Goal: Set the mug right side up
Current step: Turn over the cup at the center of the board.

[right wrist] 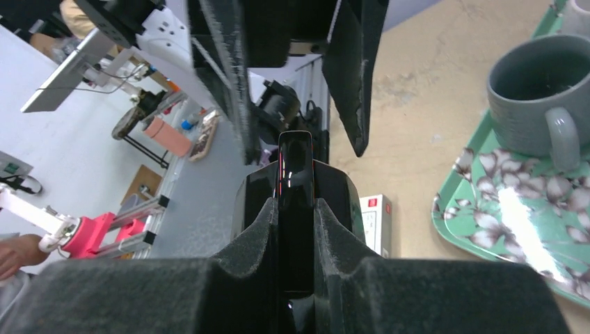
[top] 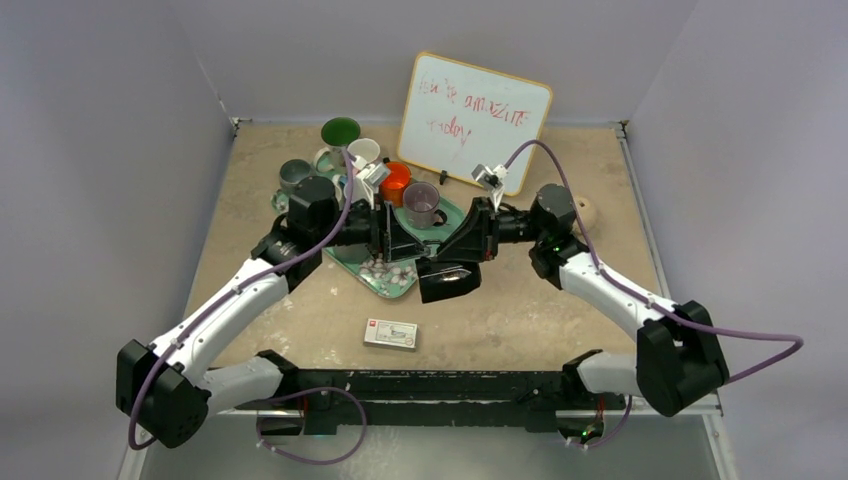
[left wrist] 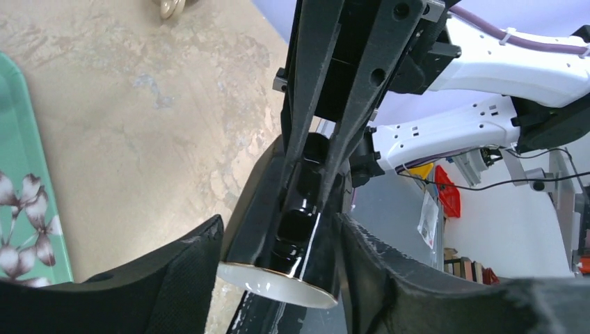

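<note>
The glossy black mug (top: 448, 282) hangs tilted above the table, just off the tray's front corner. My right gripper (top: 464, 252) is shut on its handle (right wrist: 296, 174), which is pinched between the two pads (right wrist: 261, 229). In the left wrist view the mug (left wrist: 306, 229) points its white inside and rim toward the camera. My left gripper (left wrist: 278, 224) is open and straddles the mug's body. One of its fingers (left wrist: 174, 278) lies close along each wall. Whether they touch the mug is unclear.
The green floral tray (top: 385, 275) holds a grey mug (top: 422, 205), upright, just behind the grippers. Orange (top: 396, 180), white (top: 364, 152), green (top: 340, 132) and grey (top: 296, 175) cups cluster at the back left. A whiteboard (top: 475, 120) leans behind them. A small card box (top: 391, 334) lies near the front.
</note>
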Available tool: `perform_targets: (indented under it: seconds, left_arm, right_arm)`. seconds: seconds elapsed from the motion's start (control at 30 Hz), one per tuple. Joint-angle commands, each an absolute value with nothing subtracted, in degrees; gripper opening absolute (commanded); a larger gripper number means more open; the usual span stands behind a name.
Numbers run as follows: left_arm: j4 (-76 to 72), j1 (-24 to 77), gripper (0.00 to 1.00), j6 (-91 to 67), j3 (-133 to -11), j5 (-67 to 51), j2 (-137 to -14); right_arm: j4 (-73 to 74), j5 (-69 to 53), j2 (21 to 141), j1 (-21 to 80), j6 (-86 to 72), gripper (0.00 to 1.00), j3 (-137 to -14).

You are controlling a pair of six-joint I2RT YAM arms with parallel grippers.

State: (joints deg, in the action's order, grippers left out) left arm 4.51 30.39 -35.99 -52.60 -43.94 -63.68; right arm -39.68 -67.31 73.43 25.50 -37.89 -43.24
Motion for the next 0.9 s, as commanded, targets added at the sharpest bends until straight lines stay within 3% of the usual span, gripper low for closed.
perform_targets:
  seconds: [0.0, 0.17, 0.33, 0.87]
  left_arm:
    - [-3.98, 30.23, 0.55, -39.16, -51.58, -46.78, -64.1]
    - [-8.81, 30.18, 0.43, -42.02, -49.28, -48.47, -64.8]
    - [-9.15, 30.22, 0.39, -42.54, -49.0, -49.82, -65.54]
    - [-11.59, 30.36, 0.24, -44.45, -48.69, -50.35, -67.41]
  right_arm:
    - [-59.63, -70.22, 73.01, 25.69, -50.83, 0.0, -42.64]
    - [-71.74, -68.72, 75.83, 25.73, -59.35, 0.0, -41.58]
    - [-79.69, -67.12, 79.03, 25.74, -65.49, 0.0, -41.1]
    - [-85.95, -66.11, 82.65, 25.71, -69.01, 0.0, -41.26]
